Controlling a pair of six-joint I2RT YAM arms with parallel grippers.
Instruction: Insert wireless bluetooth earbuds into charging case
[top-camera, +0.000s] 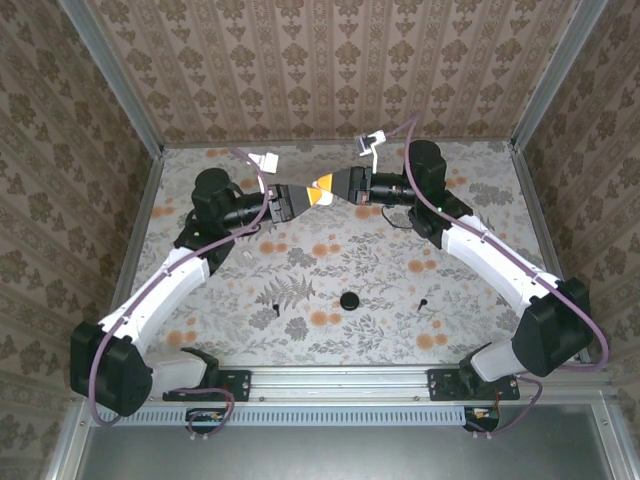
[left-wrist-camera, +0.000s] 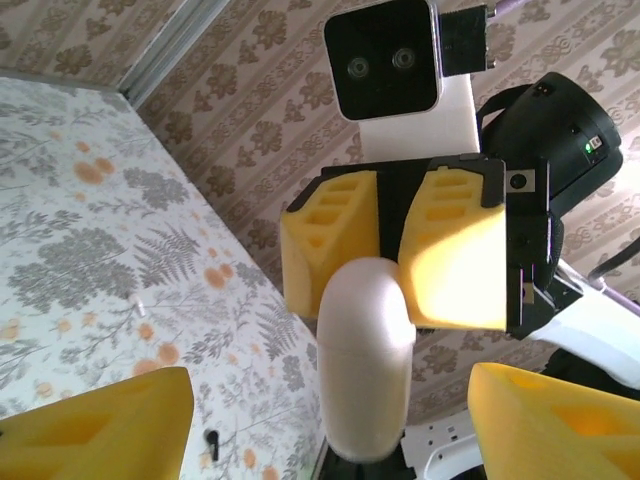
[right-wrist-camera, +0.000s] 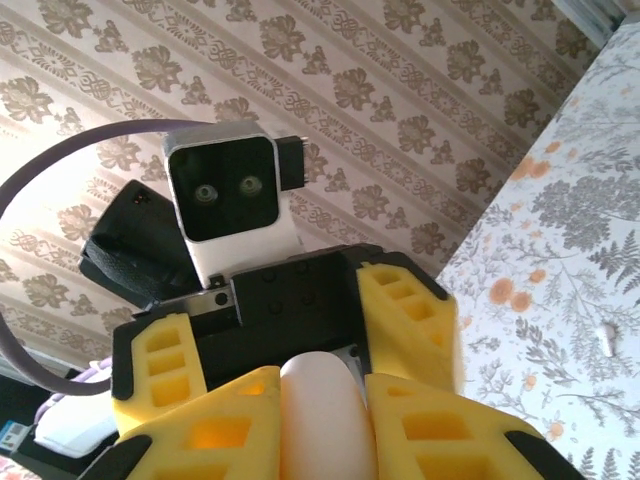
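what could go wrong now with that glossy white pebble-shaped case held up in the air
1. The glossy white rounded charging case is pinched by the right gripper alone, above the table; it could slip and fall.
2. The open left gripper flanks the case, so a skewed retreat could knock it loose.

The top external camera sits above and behind the arm bases, looking down and forward from well back, taking in the whole tabletop (top-camera: 330, 290) and the side walls. Each wrist camera rides close behind its own claw, looking along the fingers. The left claw (left-wrist-camera: 330, 420) view faces the right claw (left-wrist-camera: 385, 270) head-on, and the right wrist view looks back the opposite way. Both share the charging case (left-wrist-camera: 365, 360), and each shows the other's camera.
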